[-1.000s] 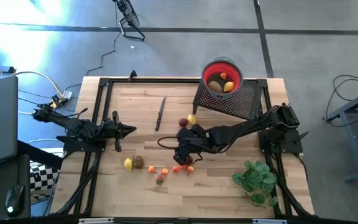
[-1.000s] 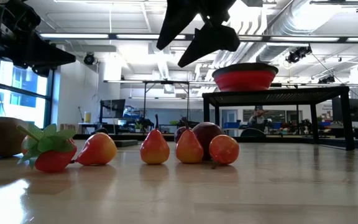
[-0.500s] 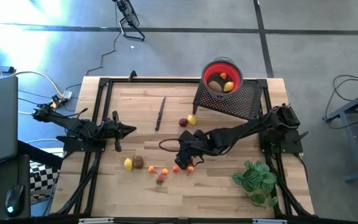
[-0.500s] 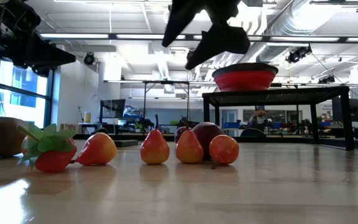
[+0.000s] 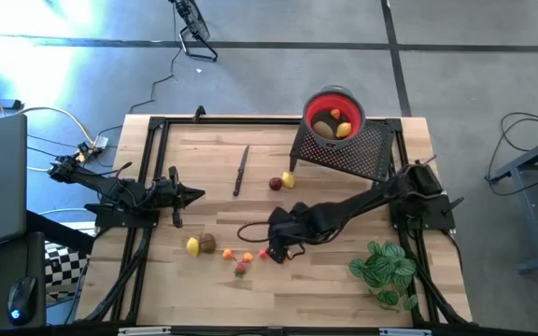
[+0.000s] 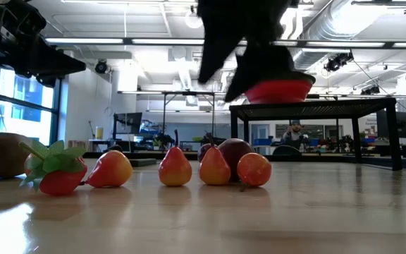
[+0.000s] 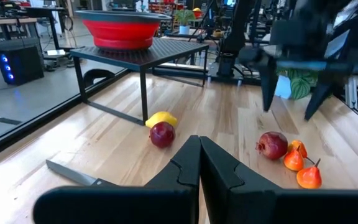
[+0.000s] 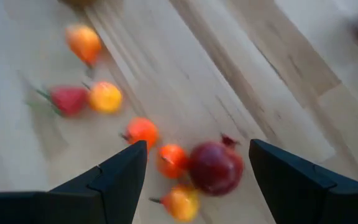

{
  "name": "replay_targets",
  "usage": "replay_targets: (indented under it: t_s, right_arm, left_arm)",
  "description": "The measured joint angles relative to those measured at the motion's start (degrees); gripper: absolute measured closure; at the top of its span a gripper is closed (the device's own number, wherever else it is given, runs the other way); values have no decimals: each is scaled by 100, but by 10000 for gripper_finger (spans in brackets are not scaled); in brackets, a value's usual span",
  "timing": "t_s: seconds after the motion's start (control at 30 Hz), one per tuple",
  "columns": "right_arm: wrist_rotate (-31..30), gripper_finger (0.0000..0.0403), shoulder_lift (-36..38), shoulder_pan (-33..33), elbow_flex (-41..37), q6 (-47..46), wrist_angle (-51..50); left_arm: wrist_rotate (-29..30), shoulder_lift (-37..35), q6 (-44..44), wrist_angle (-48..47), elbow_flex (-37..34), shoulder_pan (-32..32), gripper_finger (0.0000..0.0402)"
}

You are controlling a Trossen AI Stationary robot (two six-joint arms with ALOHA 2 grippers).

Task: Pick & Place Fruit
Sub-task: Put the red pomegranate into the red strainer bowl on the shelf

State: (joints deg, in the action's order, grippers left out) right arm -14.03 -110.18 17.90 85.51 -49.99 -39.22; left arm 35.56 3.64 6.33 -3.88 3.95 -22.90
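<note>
Hovered with right gripper point(image 8: 194, 165) wide open and empty over dark red fruit point(image 8: 215, 168), seemingly light, smooth, best pinched across its middle.

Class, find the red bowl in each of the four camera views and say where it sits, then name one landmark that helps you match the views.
High view: red bowl at upper centre-right, on the black mesh stand.
Low view: right of centre, on the stand, partly behind the dark right arm.
Left wrist view: upper left, on the stand.
Right wrist view: not in it.
Shared landmark: the black mesh stand under the bowl.
</note>
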Motion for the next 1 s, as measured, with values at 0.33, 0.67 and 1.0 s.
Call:
replay_targets:
  t_s: [0.33,0.67,1.0]
  right_arm:
    - [155,128,-184,50,-6,29,-101]
    - [-12,128,-184,50,-480,-242,43]
    - [29,128,-184,40,-824,-274,583]
  left_arm:
    - [-24,0,37,-25,0,0,402]
    - [-34,0,146,-41,2,0,402]
    - [-43,0,149,-52,2,0,402]
